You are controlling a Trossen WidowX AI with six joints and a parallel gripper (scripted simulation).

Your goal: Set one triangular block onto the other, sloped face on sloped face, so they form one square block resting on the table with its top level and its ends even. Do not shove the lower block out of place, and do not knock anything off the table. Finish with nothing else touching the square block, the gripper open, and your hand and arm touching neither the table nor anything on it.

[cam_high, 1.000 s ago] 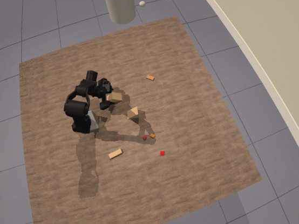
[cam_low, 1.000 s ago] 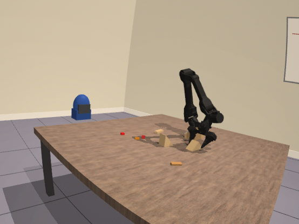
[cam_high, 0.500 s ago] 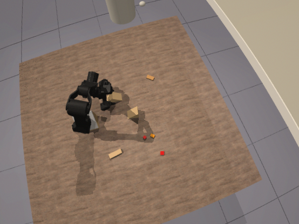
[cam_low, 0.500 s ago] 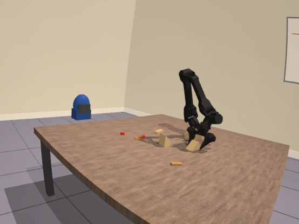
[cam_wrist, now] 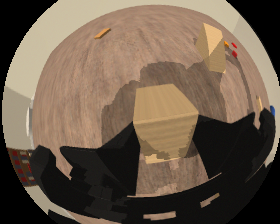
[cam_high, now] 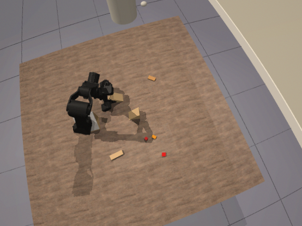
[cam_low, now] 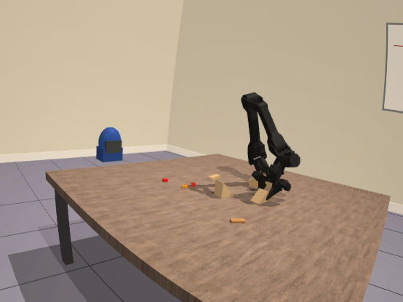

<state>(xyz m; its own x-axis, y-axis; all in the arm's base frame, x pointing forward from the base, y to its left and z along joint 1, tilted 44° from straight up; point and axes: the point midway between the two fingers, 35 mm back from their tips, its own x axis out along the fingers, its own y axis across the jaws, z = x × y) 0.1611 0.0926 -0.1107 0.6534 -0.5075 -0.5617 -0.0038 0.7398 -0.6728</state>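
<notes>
One tan triangular block point(cam_high: 118, 97) point(cam_low: 259, 196) point(cam_wrist: 165, 107) is between the fingers of my gripper point(cam_high: 112, 97) point(cam_low: 265, 193) point(cam_wrist: 162, 118). The gripper is shut on it, with one black finger against each side in the wrist view. The block is low, at or very near the table top; a small gap below it could not be seen. The other triangular block point(cam_high: 134, 114) point(cam_low: 221, 189) point(cam_wrist: 211, 47) stands on the table apart from the held one, its slope falling to the right in the exterior view. The fingers partly hide the held block.
A pale grey mount sits under the arm's base. A flat tan block point(cam_high: 116, 154) point(cam_low: 214, 177), orange bar point(cam_high: 151, 78) point(cam_low: 237, 220) point(cam_wrist: 103, 33), small orange block point(cam_high: 154, 136) point(cam_low: 185, 186) and two red cubes point(cam_high: 146, 138) point(cam_high: 163, 154) lie around.
</notes>
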